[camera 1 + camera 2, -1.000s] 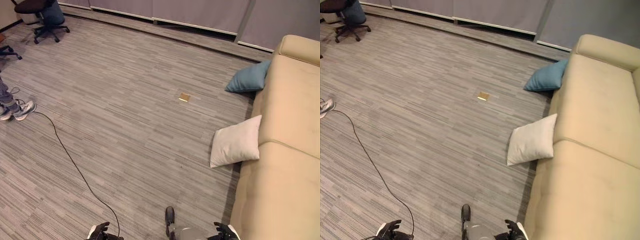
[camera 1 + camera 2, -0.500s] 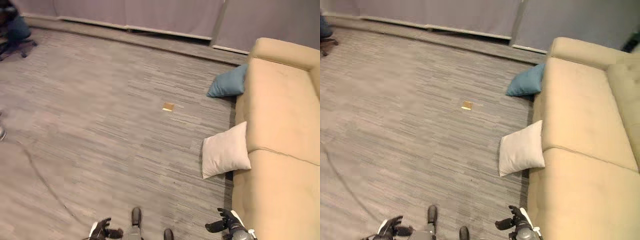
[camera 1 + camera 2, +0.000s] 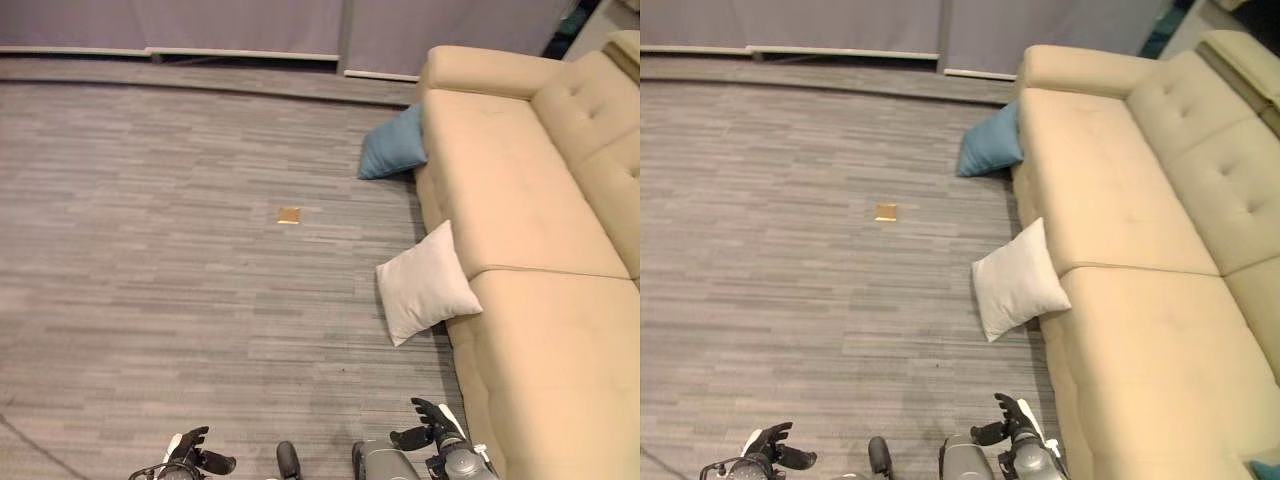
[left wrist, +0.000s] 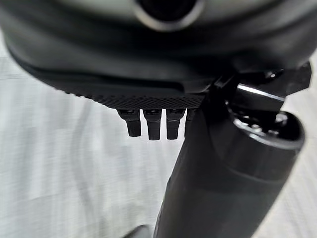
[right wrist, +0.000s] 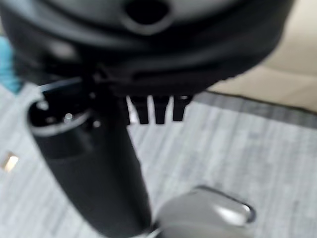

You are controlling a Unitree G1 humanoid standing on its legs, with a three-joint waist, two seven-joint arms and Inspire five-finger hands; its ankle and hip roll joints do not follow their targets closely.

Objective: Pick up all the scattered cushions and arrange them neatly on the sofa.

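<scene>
White cushion [image 3: 425, 285] on floor against sofa [image 3: 540, 300], ahead of right hand [image 3: 432, 425] | blue cushion [image 3: 393, 145] further along | both hands spread, empty; right hand lower

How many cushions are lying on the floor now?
2: a white cushion leaning against the sofa front, and a blue cushion farther along by the sofa's arm. Others may be out of view.

The left hand [image 3: 190, 458] and right hand [image 3: 428, 432] are dark, each back capped in white. Silver-grey wrists carry them. The palm edge is ribbed black.
</scene>
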